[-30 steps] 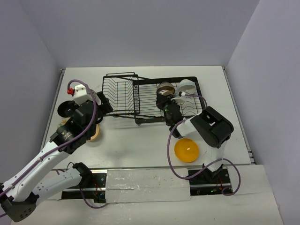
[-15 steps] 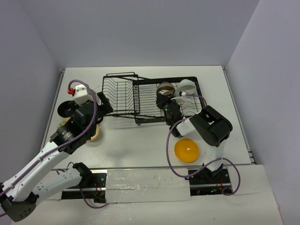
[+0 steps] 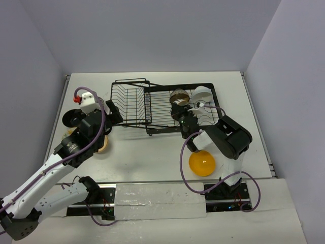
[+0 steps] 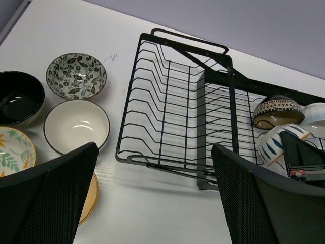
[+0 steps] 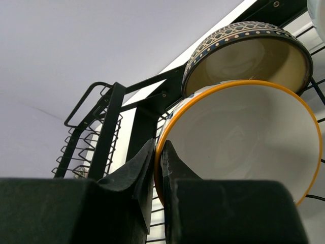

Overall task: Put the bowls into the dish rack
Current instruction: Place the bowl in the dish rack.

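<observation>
The black wire dish rack lies at the table's back middle; it also shows in the left wrist view. My right gripper is shut on the rim of a white bowl with an orange rim, held on edge over the rack's right section. A brown patterned bowl and a white bowl stand behind it. My left gripper is open and empty in front of the rack's left end. A bright orange-yellow bowl sits near the right arm's base.
Left of the rack lie a floral grey bowl, a black bowl, a cream bowl with a dark rim and a leaf-patterned bowl, with a tan rim under the left finger. Walls enclose the table.
My right gripper has shifted slightly to the right and toward the front over the rack with the orange-rimmed bowl. The left arm has barely moved.
</observation>
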Motion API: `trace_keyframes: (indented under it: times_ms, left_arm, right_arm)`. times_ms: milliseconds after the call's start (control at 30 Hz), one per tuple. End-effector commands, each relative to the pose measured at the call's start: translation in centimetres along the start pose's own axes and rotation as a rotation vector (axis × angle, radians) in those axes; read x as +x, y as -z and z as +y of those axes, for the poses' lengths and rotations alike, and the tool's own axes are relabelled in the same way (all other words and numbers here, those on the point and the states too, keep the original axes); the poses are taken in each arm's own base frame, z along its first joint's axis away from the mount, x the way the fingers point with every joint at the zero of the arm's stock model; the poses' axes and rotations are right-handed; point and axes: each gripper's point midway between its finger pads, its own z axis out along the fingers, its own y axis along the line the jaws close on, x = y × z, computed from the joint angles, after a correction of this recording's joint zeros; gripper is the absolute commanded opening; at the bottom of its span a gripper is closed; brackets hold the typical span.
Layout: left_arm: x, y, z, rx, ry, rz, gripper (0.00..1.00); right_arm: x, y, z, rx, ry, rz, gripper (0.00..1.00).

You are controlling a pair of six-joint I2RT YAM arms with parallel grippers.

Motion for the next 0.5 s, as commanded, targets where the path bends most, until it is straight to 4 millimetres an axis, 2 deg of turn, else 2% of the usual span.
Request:
trace_keyframes:
  times_ms: [0, 467]
  left_arm:
    - [-0.5, 0.3, 0.1, 0.004, 0.004, -0.021, 0.99]
    - [-1.1, 0.7, 0.5, 0.001, 0.015, -0.043, 0.99]
  right_arm:
    - [-7.9, 1.2, 6.7, -0.253, -0.227, -0.267, 0.00]
    - [-7.3, 2.6, 6.3, -0.234, -0.233, -0.244, 0.26]
